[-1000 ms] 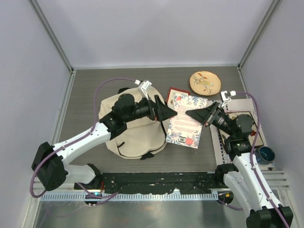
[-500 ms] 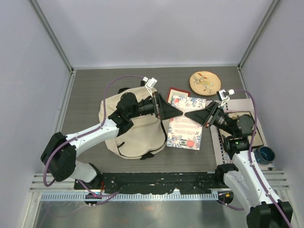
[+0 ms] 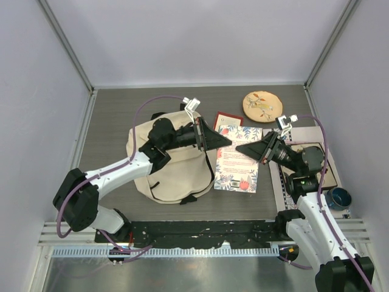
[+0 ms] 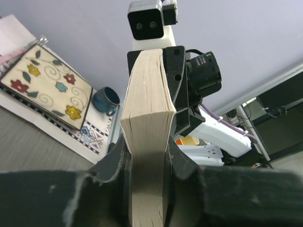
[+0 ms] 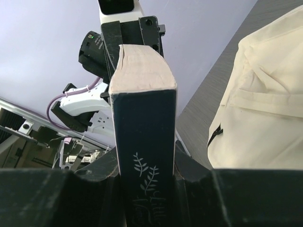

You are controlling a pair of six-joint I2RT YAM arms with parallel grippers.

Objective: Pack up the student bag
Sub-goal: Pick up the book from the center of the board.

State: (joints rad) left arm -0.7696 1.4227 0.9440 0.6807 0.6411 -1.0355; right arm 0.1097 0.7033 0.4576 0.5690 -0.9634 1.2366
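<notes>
The cream student bag (image 3: 170, 167) lies left of centre, under my left arm; it also shows in the right wrist view (image 5: 265, 94). A book with a floral cover (image 3: 238, 164) is held level just right of the bag, cover up. My left gripper (image 3: 223, 141) is shut on its page edge (image 4: 147, 94), one finger on each cover (image 4: 147, 151). My right gripper (image 3: 242, 148) is shut on the opposite side, over the dark spine with a fern print (image 5: 144, 123), jaws on both covers (image 5: 144, 163). The two grippers face each other across the book.
A red-edged book (image 3: 223, 118) lies partly under the floral one. A round tan embroidered disc (image 3: 262, 105) sits at the back. At the right are a flat floral mat (image 3: 313, 152), seen also in the left wrist view (image 4: 47, 90), and a blue cup (image 3: 339, 198).
My left gripper has moved slightly right at the book and shut on its page edge. The right gripper has kept its hold; the book has shifted slightly.
</notes>
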